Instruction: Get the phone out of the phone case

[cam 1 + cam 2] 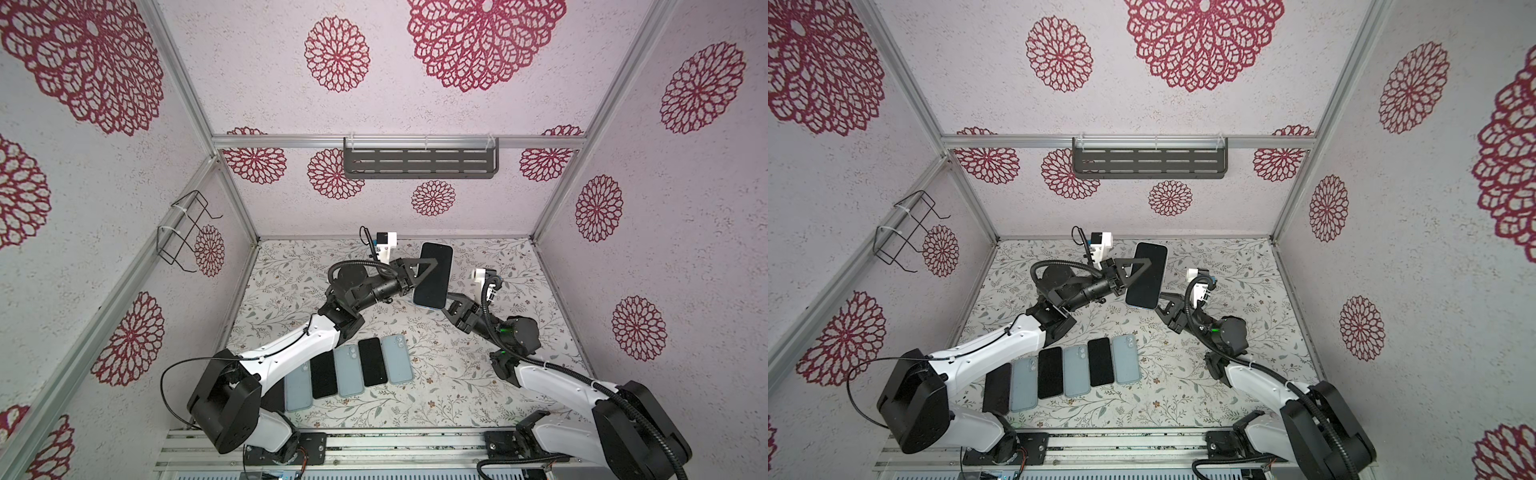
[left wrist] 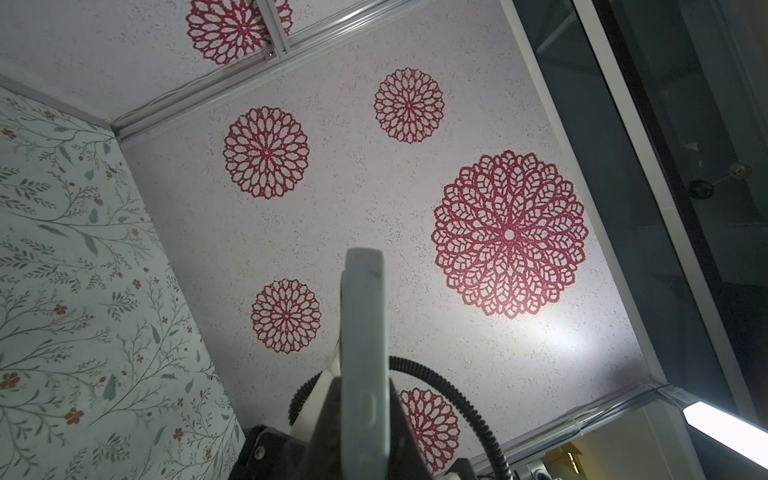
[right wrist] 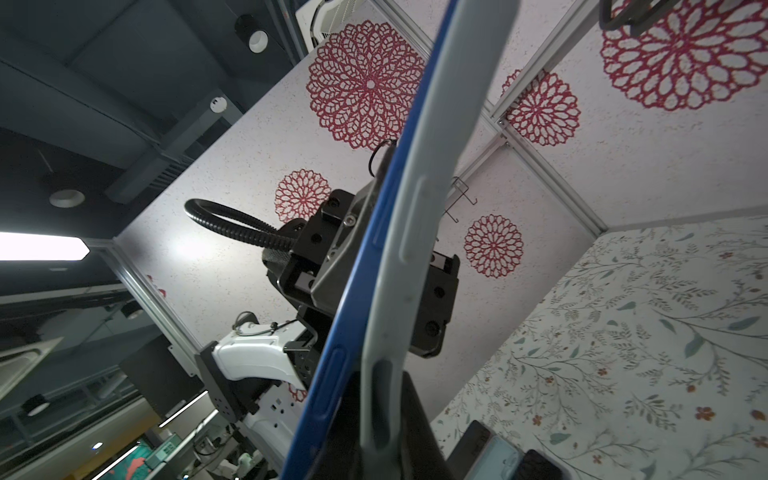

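Floral paper covers the desk (image 1: 457, 374), and well above its far half the phone (image 1: 438, 282) hangs in its grey phone case (image 3: 419, 208), screen facing upward. In the right wrist view the phone's blue side stands apart from the case rim along one long edge, so the peel looks begun but not finished. The risk, as I judge it, is that the left jaws, clenched across screen and back at mid-length, pin phone and case together. A pull by the right jaws, clenched on the lower corner and seemingly on the rim alone, may then bend the case or slip off. A sudden release could drop the phone to the desk. The left arm (image 1: 291, 349) reaches up across the middle, wrist rolled sideways. The right arm (image 1: 540, 374) rises from the near right, wrist tilted up under the corner.
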